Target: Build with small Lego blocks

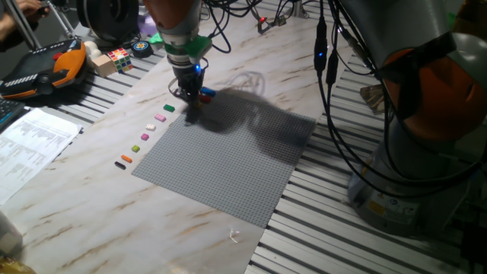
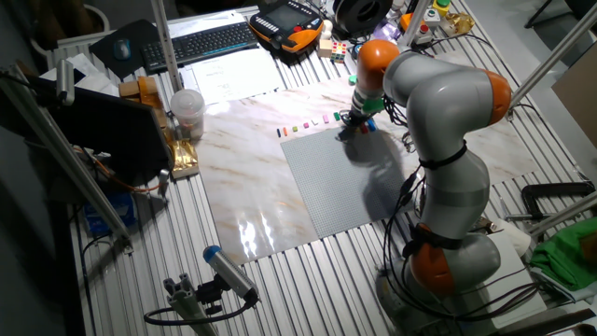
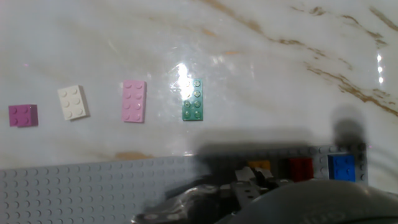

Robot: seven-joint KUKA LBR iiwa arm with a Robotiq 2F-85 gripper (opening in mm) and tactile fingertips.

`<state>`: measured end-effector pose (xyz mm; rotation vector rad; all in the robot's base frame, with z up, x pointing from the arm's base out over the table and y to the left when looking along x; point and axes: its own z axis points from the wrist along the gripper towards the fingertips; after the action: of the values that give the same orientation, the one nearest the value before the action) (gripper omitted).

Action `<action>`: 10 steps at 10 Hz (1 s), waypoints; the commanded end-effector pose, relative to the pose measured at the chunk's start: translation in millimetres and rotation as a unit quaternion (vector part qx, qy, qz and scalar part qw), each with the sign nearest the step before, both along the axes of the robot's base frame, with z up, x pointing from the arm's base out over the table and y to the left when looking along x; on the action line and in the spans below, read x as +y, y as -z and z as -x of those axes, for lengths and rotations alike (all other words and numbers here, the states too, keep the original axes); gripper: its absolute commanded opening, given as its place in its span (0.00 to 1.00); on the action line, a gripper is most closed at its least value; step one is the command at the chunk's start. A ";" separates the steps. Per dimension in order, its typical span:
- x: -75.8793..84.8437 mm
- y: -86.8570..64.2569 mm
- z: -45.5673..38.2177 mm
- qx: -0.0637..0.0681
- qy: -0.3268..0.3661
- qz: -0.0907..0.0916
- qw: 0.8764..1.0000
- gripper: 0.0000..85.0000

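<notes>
Arm: bent over from its base at the counter's side, wrist pointing straight down, the hand [image 1: 190, 97] low at the far corner of the grey baseplate [image 1: 228, 160]. Fingertips lay in shadow in both fixed views and out of focus in the hand view; whether the hand was clenched or released could not be told.

Bricks on baseplate: yellow brick [image 3: 260, 166], red brick [image 3: 300, 168] and blue brick [image 3: 341, 167], side by side along the plate's edge, just beside the hand.

Bricks on counter: green brick [image 3: 193, 101], pink brick [image 3: 134, 101], white brick [image 3: 73, 102] and purple brick [image 3: 23, 115], spaced apart in a row beside that edge. The row continued to an orange brick [image 1: 126, 158] and a black brick [image 1: 119, 164].

Open room: most of the baseplate bare; marbled counter [image 1: 99, 205] free in front of the row.

Surroundings: slatted metal frame around the counter, printed papers [image 1: 30, 144], colour cube [image 1: 119, 55], keyboard [image 2: 201, 42], black cables [image 1: 335, 99] hanging beside the arm.
</notes>
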<state>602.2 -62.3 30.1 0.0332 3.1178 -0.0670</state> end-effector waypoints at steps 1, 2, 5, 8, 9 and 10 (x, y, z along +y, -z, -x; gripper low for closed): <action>-1.0 -4.3 -1.5 -0.001 0.000 0.001 1.000 0.01; -1.3 -5.7 -2.3 -0.001 0.000 0.003 1.000 0.02; -3.2 -11.1 -3.2 0.002 0.001 0.004 1.000 0.02; -5.2 -17.7 -3.7 0.005 0.001 0.006 1.000 0.02; -4.7 -18.1 -3.9 0.003 0.001 0.006 1.000 0.01; -3.0 -18.3 -4.5 0.002 0.002 0.005 1.000 0.01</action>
<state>607.0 -64.7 48.4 0.0407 3.1182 -0.0832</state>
